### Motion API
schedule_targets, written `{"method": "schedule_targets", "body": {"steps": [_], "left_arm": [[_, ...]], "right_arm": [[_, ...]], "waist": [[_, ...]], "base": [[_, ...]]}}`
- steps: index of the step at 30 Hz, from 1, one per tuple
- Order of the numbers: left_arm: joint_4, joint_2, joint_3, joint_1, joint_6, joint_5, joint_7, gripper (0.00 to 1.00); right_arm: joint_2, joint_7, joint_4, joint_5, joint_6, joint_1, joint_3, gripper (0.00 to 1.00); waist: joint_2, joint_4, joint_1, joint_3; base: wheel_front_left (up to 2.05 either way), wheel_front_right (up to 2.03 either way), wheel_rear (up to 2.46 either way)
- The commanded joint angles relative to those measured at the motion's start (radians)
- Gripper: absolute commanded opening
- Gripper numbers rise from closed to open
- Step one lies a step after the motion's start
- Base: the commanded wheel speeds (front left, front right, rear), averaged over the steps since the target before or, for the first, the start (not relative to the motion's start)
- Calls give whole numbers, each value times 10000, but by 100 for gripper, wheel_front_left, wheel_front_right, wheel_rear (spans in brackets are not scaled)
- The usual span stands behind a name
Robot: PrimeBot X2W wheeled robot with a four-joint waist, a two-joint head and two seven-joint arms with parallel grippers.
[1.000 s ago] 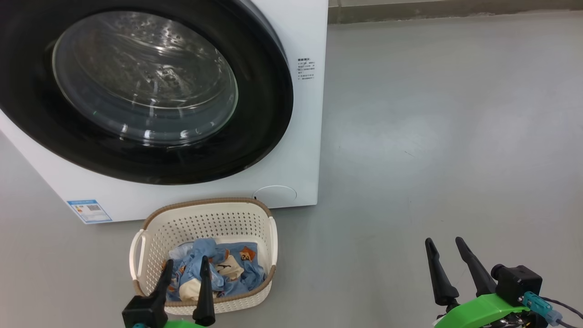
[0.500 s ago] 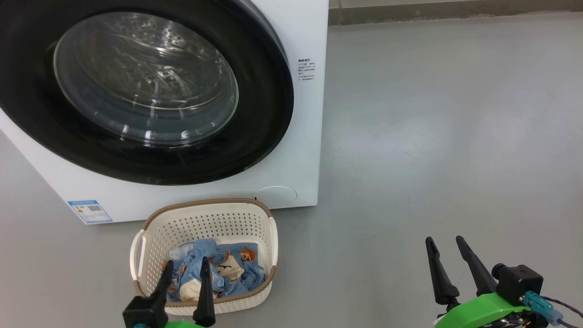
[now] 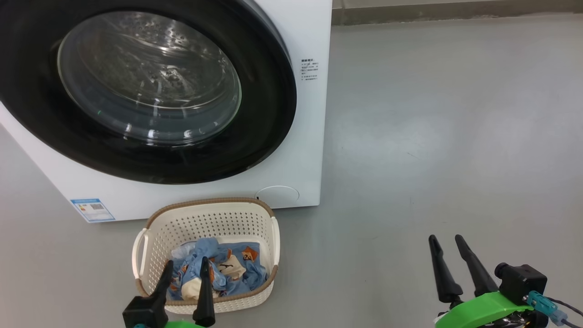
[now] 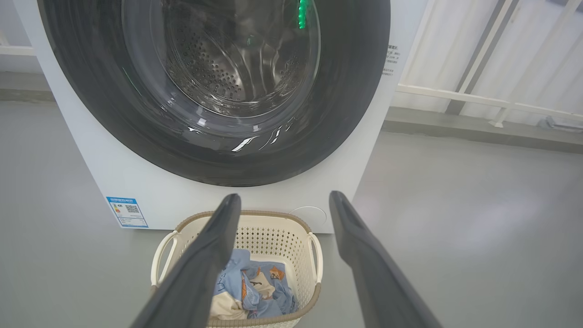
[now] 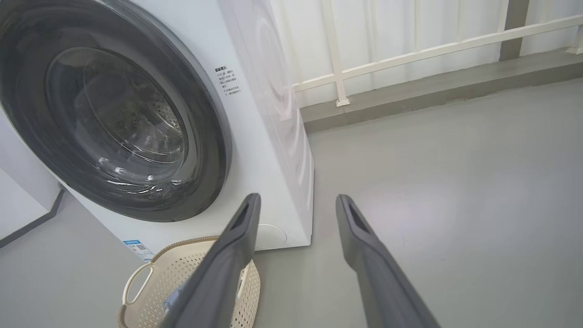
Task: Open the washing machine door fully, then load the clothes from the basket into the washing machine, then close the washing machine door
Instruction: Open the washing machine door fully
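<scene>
The washing machine [image 3: 312, 155] stands on the grey floor [image 3: 446, 136] as a big white box and takes up the upper left of the head view. Its front faces the robot and its right side wall shows in the right wrist view. The washing machine door [image 3: 145, 91] lies shut and flat against that front. The door's wide glossy black rim rings a clear domed glass centre, and through the glass the perforated steel drum shows in the left wrist view. The basket [image 3: 207, 221] sits on the floor just in front of the machine, below the door's lower edge. It is cream-white with a brown woven-look rim and a handle at each side. The clothes [image 3: 227, 271] lie crumpled in its bottom, light blue with small orange-brown figures and cream patches. The left gripper [image 3: 186, 263] is at the lower left of the head view, where its two dark fingers cross the basket's near rim. The fingers are spread apart and grip nothing. The right gripper [image 3: 445, 239] hangs over bare floor, well to the right of the basket. Its fingers are also parted and empty. A blue label sticker [image 3: 92, 209] sits at the machine's lower left corner, and a round cap [image 3: 278, 195] at its lower right.
</scene>
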Motion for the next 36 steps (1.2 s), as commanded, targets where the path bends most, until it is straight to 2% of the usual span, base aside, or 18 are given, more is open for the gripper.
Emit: {"method": "schedule_targets", "body": {"steps": [1,4,6,12,17,18,27,36], "left_arm": [[-195,83,299,-243,87,41,-65,100],[-202,83,299,-266,80,33,-65,100],[-212,83,302,-288,74,26,-65,100],[-257,83,245,-425,79,0,-65,100],[-347,83,175,-594,75,-60,-65,100],[-372,83,138,-656,71,-95,-65,100],[-519,83,-221,-1038,108,-367,-65,100],[-597,83,-239,-1576,37,-693,-65,100]], "right_arm": [[-33,-121,-213,162,100,-254,314,1],[-33,-121,-167,494,100,-303,368,0],[-33,-120,-84,1122,100,-342,418,0],[-33,61,553,6072,100,-690,781,0],[-33,188,767,8699,100,-1272,957,0],[-33,394,788,9559,100,-1515,964,0],[-65,1662,957,10829,100,-2990,244,0],[-776,3013,1341,10783,100,-4873,-425,0]], "waist": [[-1,14,0,20],[-1,50,0,64],[-1,79,0,109],[-1,239,0,398],[-1,429,0,758],[-1,520,0,878],[-1,1037,0,1505],[-1,1667,0,2439]], "base": [[0,0,0],[0,0,0],[0,0,0],[0,0,0],[0,0,0],[0,0,0],[0,0,0],[0,0,0]]}}
